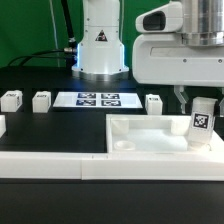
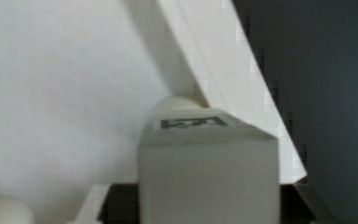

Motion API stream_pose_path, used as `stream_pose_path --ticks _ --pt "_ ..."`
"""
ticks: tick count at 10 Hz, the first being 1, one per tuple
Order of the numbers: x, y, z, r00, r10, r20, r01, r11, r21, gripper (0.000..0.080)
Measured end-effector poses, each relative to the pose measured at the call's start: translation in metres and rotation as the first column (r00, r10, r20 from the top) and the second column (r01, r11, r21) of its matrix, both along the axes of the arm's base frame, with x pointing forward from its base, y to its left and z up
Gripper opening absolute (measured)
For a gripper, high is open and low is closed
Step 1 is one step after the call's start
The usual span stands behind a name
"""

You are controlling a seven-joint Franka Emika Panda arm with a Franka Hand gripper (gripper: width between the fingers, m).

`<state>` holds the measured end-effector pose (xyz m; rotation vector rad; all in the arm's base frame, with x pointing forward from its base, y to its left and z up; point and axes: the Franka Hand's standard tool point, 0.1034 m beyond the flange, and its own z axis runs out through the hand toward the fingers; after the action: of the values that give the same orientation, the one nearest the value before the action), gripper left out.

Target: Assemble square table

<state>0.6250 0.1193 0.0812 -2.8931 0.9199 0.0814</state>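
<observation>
In the exterior view, the claw (image 1: 197, 101) hangs over the slab (image 1: 150, 137) at its end on the exterior view's right. It is closed narrow on the upper part of one leg (image 1: 203, 120), which stands upright with its tag facing the camera. Whether the foot of that leg touches the slab cannot be told.

The slab lies on the black table (image 1: 40, 128) near the front edge, just behind the low border wall (image 1: 50, 165) that runs along that edge. Three loose legs stand on the table. Two (image 1: 12, 99) (image 1: 41, 99) are close together near the edge on the exterior view's left. One (image 1: 154, 103) is just behind the slab's far edge and near the claw. The marker board (image 1: 98, 100) lies between the pair and the single leg, in front of the robot's base (image 1: 100, 50).

The count is four legs, one slab and one marker board.

In the wrist view, the gripped leg (image 2: 202, 180) fills the lower middle, with its tag (image 2: 201, 124) at its upper end. The slab's white face (image 2: 69, 80) spreads beside it, and the slab's raised rim (image 2: 211, 60) runs slantwise behind the leg. The dark table (image 2: 327, 80) lies beyond the rim. The claw's fingers do not show clearly here.
</observation>
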Motion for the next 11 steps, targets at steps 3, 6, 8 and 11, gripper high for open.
stream_pose_path --ticks 3,6,8,11 --pt "0.0012 0.0017 -0.0034 0.850 -0.523 -0.064 0.525 0.851 0.021 0.0299" --pt "0.0037 -0.0023 -0.0072 0.722 -0.688 -0.074 0.691 0.720 0.060 0.0299" --pt "0.0037 0.0000 -0.0071 0.708 -0.702 -0.079 0.706 0.706 0.061 0.0514" --pt "0.0036 0.0004 -0.0071 0.735 -0.674 -0.073 0.678 0.732 0.064 0.0642"
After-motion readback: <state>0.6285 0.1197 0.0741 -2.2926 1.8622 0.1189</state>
